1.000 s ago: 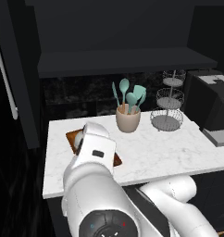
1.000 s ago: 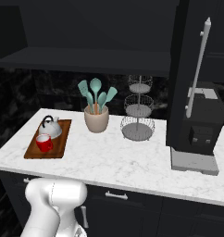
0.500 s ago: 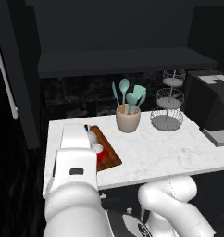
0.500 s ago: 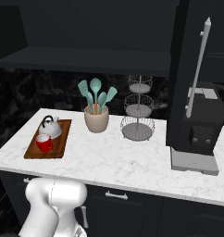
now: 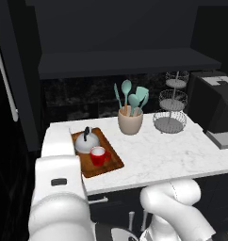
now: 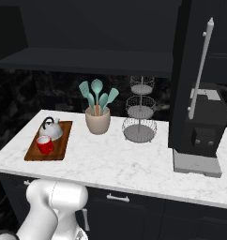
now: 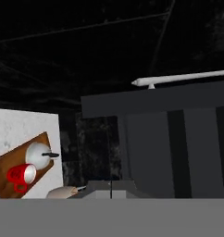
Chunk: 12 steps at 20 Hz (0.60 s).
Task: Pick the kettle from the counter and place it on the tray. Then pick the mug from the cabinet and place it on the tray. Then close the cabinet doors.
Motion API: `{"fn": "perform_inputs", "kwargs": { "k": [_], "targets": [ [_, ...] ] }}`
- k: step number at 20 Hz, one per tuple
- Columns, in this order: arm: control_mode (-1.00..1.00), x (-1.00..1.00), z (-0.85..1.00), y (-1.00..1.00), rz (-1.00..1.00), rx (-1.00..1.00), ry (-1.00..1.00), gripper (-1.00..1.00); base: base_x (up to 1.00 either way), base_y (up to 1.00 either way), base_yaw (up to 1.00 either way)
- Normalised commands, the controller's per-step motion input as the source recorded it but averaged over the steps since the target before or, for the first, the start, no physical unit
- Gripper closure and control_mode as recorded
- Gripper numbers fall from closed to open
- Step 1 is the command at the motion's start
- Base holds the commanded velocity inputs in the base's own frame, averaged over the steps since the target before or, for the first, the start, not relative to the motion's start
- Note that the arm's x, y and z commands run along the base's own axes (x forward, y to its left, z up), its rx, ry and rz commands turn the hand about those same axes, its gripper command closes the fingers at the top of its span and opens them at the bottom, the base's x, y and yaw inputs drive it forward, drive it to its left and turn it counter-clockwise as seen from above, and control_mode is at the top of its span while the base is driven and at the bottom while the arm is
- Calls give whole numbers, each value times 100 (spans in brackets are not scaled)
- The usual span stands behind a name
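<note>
Arm point(image 5: 59, 188): glossy white rounded shell segments, smooth bulbous casings. Small dark rectangular inset on upper link face. Dark joint seams between segments. Second white rounded link point(image 5: 177, 212) lower right. No cables or screws discernible.

On the white marble counter point(image 5: 158, 155), a brown wooden tray point(image 5: 111, 162) lies at the left end. The silver kettle point(image 5: 86, 142) sits on its far part, the red mug point(image 5: 99, 156) just beside it on the near side. A beige crock point(image 5: 130, 121) of teal utensils stands to the right, then a wire tiered stand point(image 5: 170, 110).
</note>
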Motion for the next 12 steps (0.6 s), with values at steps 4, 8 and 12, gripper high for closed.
{"fn": "perform_inputs", "kwargs": {
  "k": [4, 8, 12],
  "targets": [
    [-100, -23, 8, 23, 0, -8, -18, 100, 0, 0, 0],
    [-100, -19, 15, 28, 0, -9, -15, 100, 0, 0, 0],
    [-100, -6, 9, 21, 0, -4, -3, 100, 0, 0, 0]
  ]
}}
